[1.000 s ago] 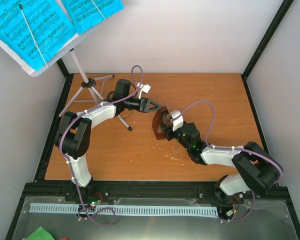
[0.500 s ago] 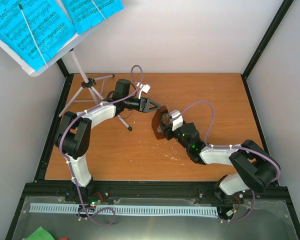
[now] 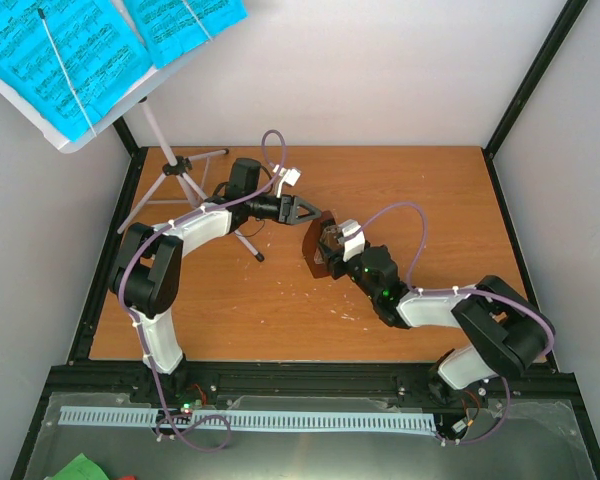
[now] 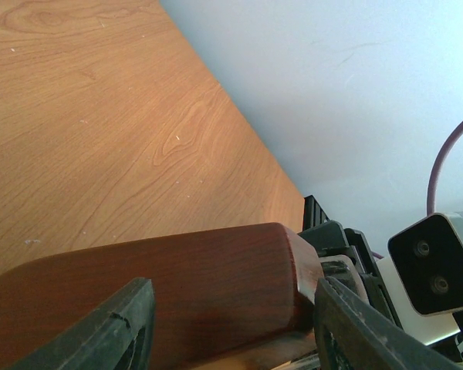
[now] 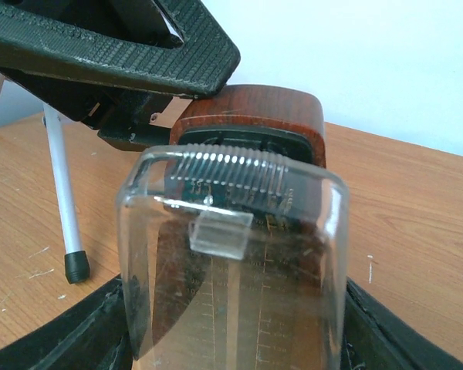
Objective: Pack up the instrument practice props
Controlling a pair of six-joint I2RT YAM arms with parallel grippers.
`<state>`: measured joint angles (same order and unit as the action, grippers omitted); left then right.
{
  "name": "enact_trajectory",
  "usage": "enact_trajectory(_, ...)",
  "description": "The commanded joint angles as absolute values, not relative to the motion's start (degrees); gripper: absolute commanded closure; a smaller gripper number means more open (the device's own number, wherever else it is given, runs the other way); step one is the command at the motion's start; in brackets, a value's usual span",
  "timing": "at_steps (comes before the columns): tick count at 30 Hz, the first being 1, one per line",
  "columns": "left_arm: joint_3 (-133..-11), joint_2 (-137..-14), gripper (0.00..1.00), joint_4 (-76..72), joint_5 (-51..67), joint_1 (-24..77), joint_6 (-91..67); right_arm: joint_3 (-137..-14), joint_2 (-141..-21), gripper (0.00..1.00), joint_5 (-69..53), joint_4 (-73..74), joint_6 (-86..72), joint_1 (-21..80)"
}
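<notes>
The brown metronome [image 3: 316, 250] is upright at the table's middle, and its wooden body [image 4: 177, 293] fills the bottom of the left wrist view. My left gripper [image 3: 308, 211] is open, its fingers [image 4: 112, 331] either side of the metronome's narrow end. My right gripper [image 3: 336, 248] is shut on the clear plastic cover [image 5: 231, 262] and holds it against the metronome's scale face [image 5: 255, 123]. The silver tripod music stand [image 3: 180, 178] stands at the back left. Its grey desk [image 3: 85, 135] carries the bright blue sheet-music pages [image 3: 65, 55].
A stand leg with a black foot [image 5: 76, 266] rests on the table just left of the metronome. The left gripper's black finger [image 5: 123, 42] hangs over the metronome in the right wrist view. Black frame posts run along both table sides.
My right arm has pushed slightly left, and the metronome with the cover has shifted a little toward the left gripper. The left arm has barely moved.
</notes>
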<state>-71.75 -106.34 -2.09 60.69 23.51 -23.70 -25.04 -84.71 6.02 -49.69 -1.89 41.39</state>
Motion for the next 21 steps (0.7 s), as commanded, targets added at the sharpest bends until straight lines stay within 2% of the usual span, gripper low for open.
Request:
enact_trajectory(1,-72.5,-107.6,0.43,-1.8,60.5,23.9,-23.6,-25.5,-87.0,0.57,5.3,-48.2,-1.2,41.8)
enact_trajectory(21,-72.5,-107.8,0.46,-1.9,60.6,23.9,-23.6,-29.0,-88.2,0.52,6.2,-43.1,-0.5,41.7)
